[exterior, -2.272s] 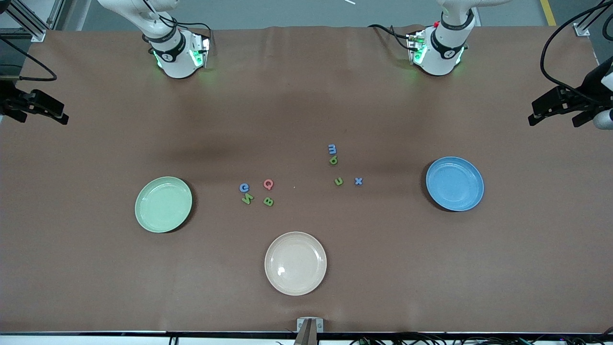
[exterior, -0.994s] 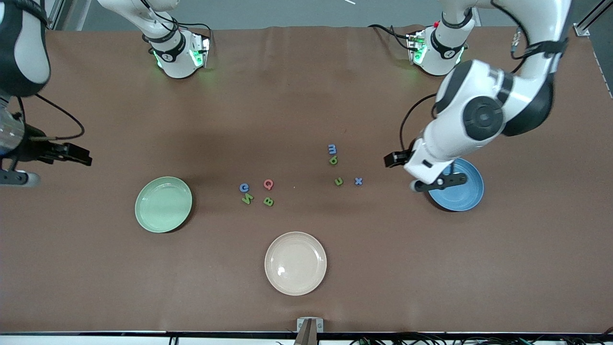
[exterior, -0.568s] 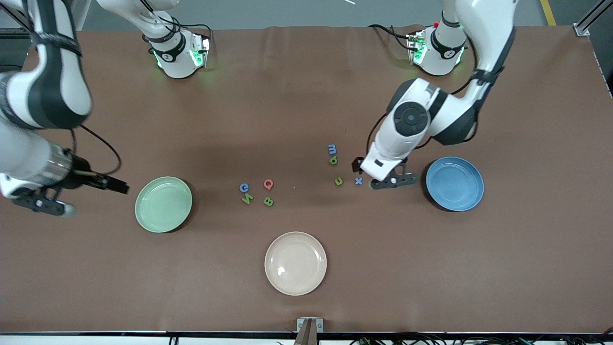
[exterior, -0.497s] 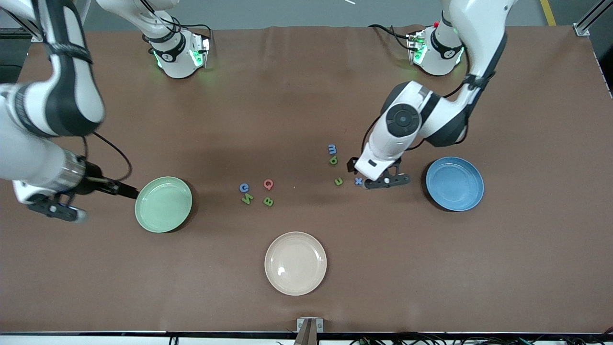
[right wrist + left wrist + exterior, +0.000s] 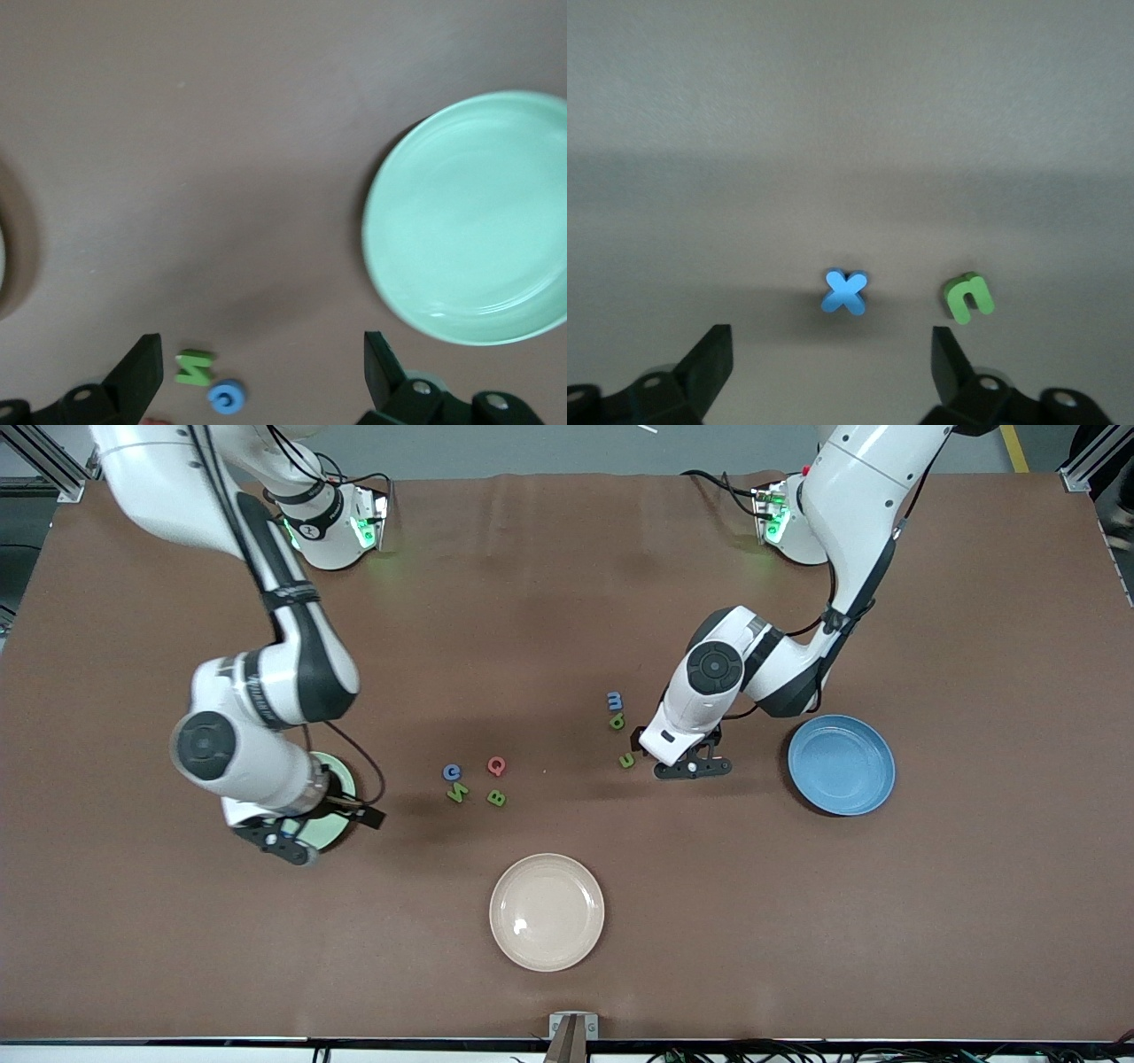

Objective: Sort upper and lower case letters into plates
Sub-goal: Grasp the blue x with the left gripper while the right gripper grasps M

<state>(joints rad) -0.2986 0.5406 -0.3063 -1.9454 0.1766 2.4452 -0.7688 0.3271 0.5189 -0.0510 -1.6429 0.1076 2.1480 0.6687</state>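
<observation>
Foam letters lie mid-table in two groups. A blue m (image 5: pixel 614 701), a green p (image 5: pixel 617 722) and a green n (image 5: pixel 626 760) lie toward the sky blue plate (image 5: pixel 842 764). A blue G (image 5: pixel 452 771), a red Q (image 5: pixel 496 765), a green N (image 5: pixel 457 792) and a green B (image 5: pixel 497 798) lie toward the mint green plate (image 5: pixel 345 784). My left gripper (image 5: pixel 691 768) stands open low over a blue x (image 5: pixel 846 292), which the hand hides in the front view. My right gripper (image 5: pixel 276 841) hangs open and empty over the mint plate's (image 5: pixel 478 221) edge and covers most of it.
A cream-beige plate (image 5: pixel 547 911) sits nearer to the front camera than the letters. In the left wrist view the green n (image 5: pixel 968 297) lies close beside the x. The right wrist view shows the green N (image 5: pixel 193 367) and blue G (image 5: pixel 227 396).
Both arms have swung in from the table's ends. The left gripper came down to the x. The right gripper came to the mint plate.
</observation>
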